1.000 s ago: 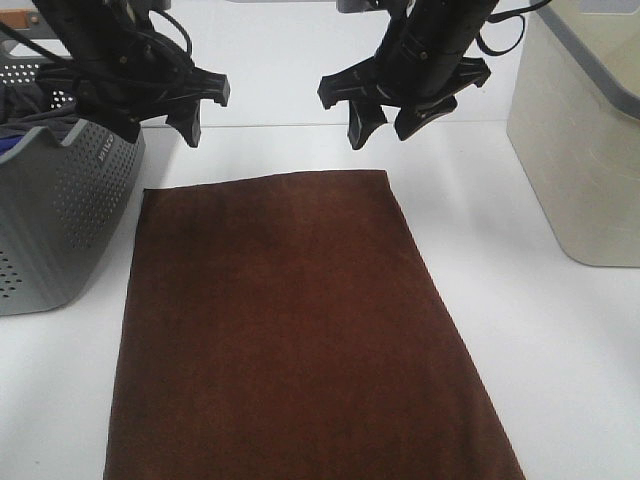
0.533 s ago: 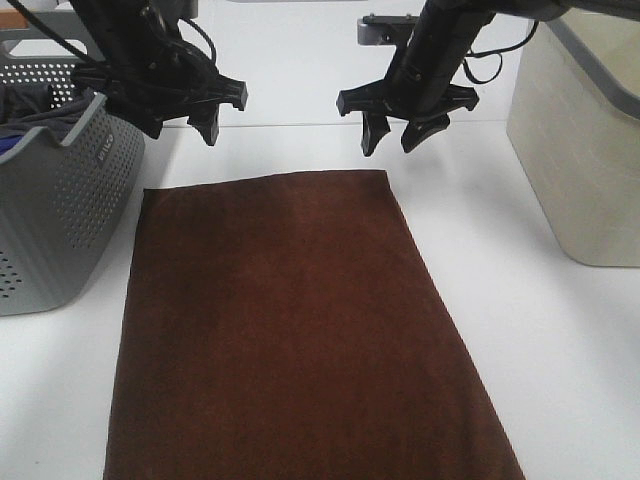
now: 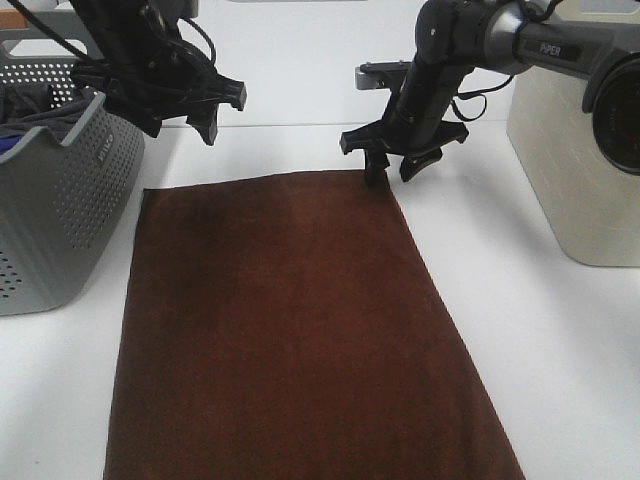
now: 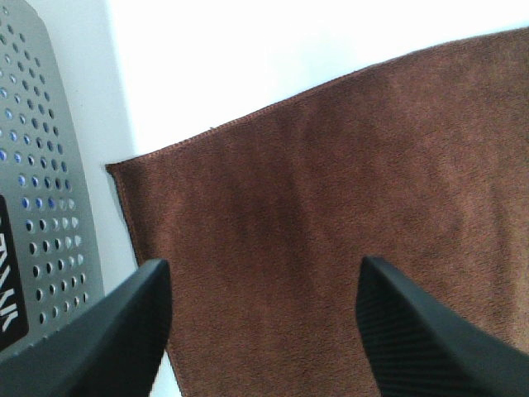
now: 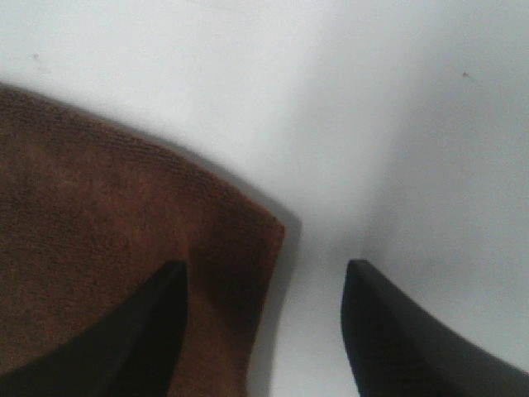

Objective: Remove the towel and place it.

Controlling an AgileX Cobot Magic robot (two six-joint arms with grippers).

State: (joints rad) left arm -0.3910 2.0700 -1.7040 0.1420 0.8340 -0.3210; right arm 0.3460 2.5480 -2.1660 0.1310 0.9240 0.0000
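Towel point(image 3: 290, 330) — flat on white table point(image 3: 540, 330), just beside grey perforated basket point(image 3: 60, 210) | left gripper point(image 3: 178, 125): wide open, empty, above far-left corner | right gripper point(image 3: 392, 172): wide open, empty, straddling far-right corner | beige bin point(image 3: 575, 150) — far right

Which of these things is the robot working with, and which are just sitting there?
In the job: brown towel, left gripper, right gripper.
Lying about: grey basket, dark clothes inside it, beige bin.

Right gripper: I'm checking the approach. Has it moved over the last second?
Yes. The right gripper has dropped from above the table to the far right corner of the towel, which has not shifted.
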